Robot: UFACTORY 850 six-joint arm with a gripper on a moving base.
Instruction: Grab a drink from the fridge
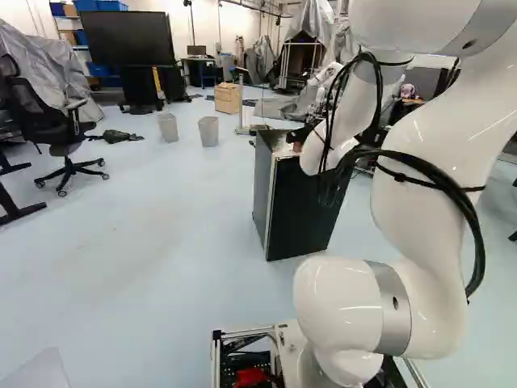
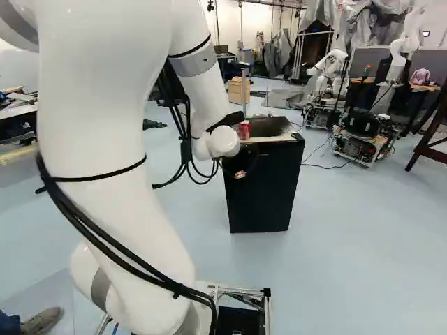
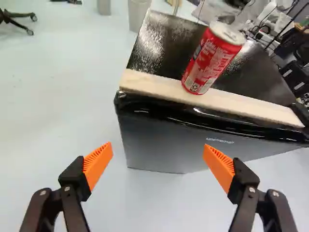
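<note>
Gripper (image 3: pixel 158 146) is hovering near the fridge (image 2: pixel 262 195), its jaws standing wide apart and holding nothing; the red can (image 3: pixel 212 59) is standing upright on the wooden strip (image 3: pixel 154 87) along the near edge of the fridge's top, left of its middle. The approach seems to be well advanced; if this can is the wanted drink, lining up, gripping and lifting are remaining. Among the containers, two bins (image 1: pixel 168 127) (image 1: pixel 208 131) are standing at the far left, hiding whatever they are holding. To their right, the fridge is presenting an apparently closed door, so its contents are staying hidden.
</note>
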